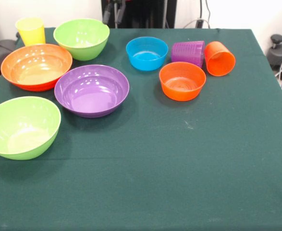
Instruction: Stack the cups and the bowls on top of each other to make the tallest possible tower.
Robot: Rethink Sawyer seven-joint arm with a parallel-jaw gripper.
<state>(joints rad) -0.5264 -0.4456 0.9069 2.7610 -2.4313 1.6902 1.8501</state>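
On the green tabletop (179, 159) we count nothing stacked. Left group, all upright: yellow cup (30, 31), lime bowl (81, 38), large orange bowl (36, 66), purple bowl (91, 90), second lime bowl (21, 126). Right group: small blue bowl (146, 53) and small orange bowl (182, 80) upright; purple cup (188, 52) and orange cup (219, 58) lying on their sides, touching. We see a dark gripper at the top edge.
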